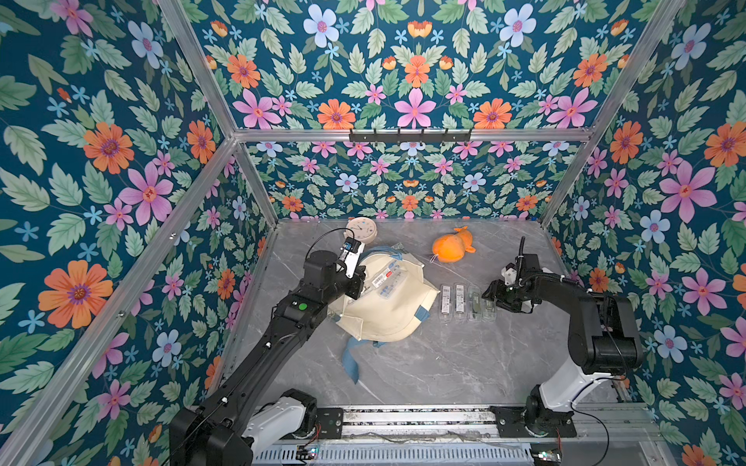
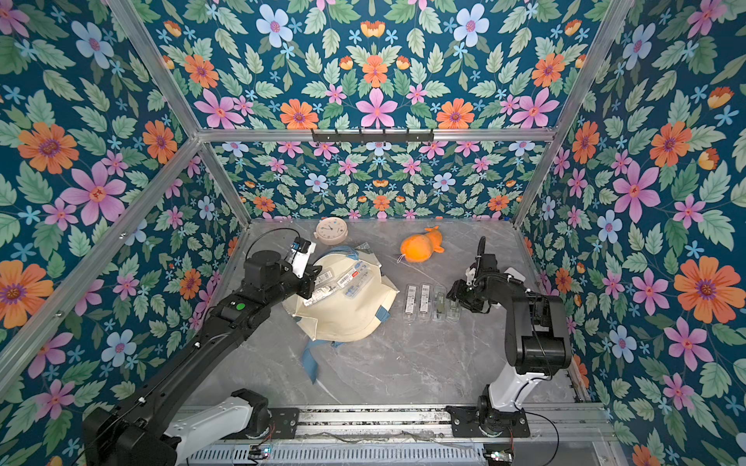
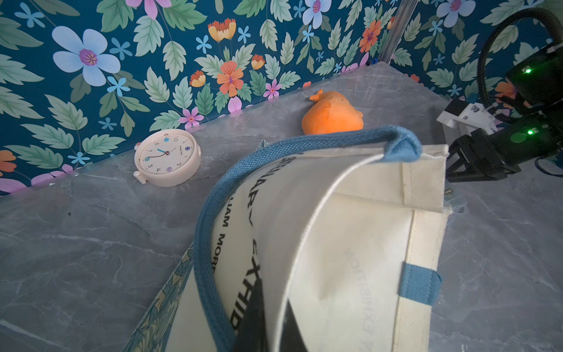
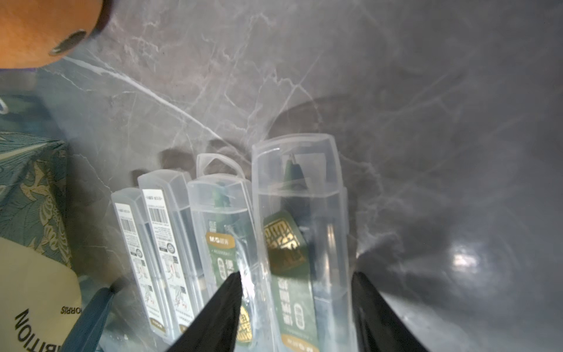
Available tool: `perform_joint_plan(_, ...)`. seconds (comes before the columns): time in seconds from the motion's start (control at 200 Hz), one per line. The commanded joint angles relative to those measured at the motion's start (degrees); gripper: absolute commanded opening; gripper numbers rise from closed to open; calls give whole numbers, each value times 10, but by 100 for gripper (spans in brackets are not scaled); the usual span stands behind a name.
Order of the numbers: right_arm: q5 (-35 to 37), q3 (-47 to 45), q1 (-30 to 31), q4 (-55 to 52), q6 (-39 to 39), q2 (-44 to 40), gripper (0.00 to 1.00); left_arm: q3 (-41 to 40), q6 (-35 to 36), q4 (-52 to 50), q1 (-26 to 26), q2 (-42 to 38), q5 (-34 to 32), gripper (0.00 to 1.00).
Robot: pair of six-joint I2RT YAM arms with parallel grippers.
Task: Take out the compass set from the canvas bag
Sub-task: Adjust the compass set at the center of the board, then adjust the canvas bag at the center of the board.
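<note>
From where I stand, the left pincer (image 1: 359, 286) is clenched on the rim of the canvas bag (image 1: 387, 314), fabric pinched tight and mouth propped up. The rest of the bag slumps on the table (image 1: 424, 363), spreading away from that pincer toward the right pincer (image 4: 295, 274). Clear compass set cases (image 1: 385, 278) lie in the bag mouth, just beside the left pincer. The right pincer is released, jaws spread either side of the end case (image 4: 301, 198) of a four-case row (image 1: 468, 303). The other three cases sit on its bag side. Contact with the case: can't tell.
</note>
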Motion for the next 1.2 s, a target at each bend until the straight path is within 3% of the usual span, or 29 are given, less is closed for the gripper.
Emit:
perform_joint_plan(0.0, -17, 1, 0, 9, 1, 4, 58, 1, 1, 26, 1, 0, 7, 0)
perform_joint_plan(0.345, -18, -1, 1, -8, -2, -18, 57, 4, 1, 25, 0, 1, 5, 0)
perform_joint_plan(0.5, -6, 8, 8, -45, -6, -108, 58, 4, 1, 22, 1, 2, 4, 0)
perform_joint_plan(0.65, 7, 15, 94, -44, -2, -158, 59, 6, 0, 18, 1, 3, 2, 0)
perform_joint_plan(0.765, 10, 7, 184, 35, 2, -180, 59, 7, -2, 16, 0, 5, 1, 0)
perform_joint_plan(0.905, 34, 21, 287, 121, -55, -169, 61, 15, -2, 7, 1, 6, -3, 0)
perform_joint_plan(1.195, 7, 78, 349, 191, -94, -77, 67, 26, -1, -16, 0, -1, -20, 0)
